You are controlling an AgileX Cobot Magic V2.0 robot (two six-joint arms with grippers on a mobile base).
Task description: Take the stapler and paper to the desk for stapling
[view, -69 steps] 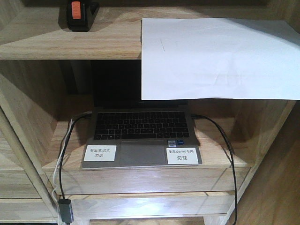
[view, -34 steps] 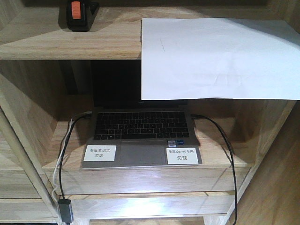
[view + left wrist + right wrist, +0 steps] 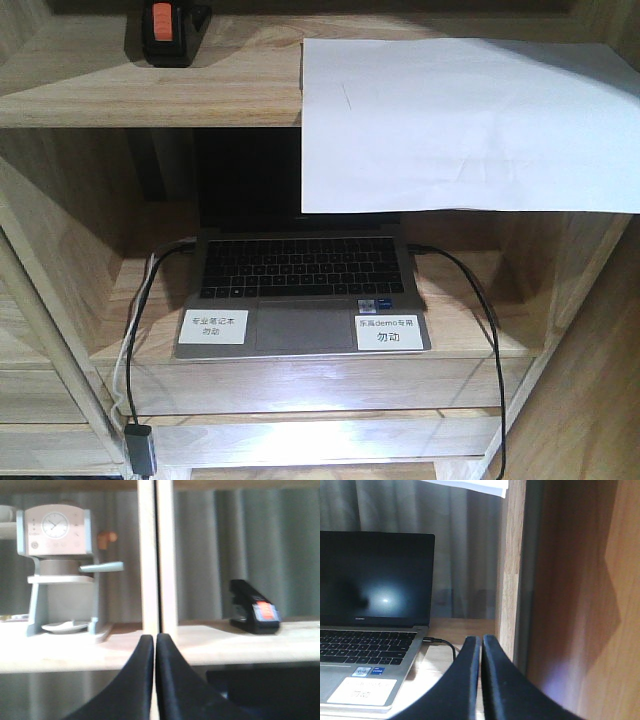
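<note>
The black stapler (image 3: 168, 30) with an orange-red top stands on the upper shelf at the far left; the left wrist view shows the stapler (image 3: 254, 613) to the right of a shelf post. The white paper (image 3: 465, 125) lies on the same shelf to the right and hangs over its front edge; its corner (image 3: 487, 486) shows at the top of the right wrist view. My left gripper (image 3: 154, 639) is shut and empty, level with the shelf edge, left of the stapler. My right gripper (image 3: 481, 640) is shut and empty, below the paper. The desk is out of view.
An open laptop (image 3: 300, 290) with white labels sits on the lower shelf, with cables (image 3: 490, 330) running down both sides. A toy coffee machine (image 3: 62, 570) stands in the compartment to the left. Vertical shelf posts (image 3: 156, 555) (image 3: 512, 565) stand close ahead of both grippers.
</note>
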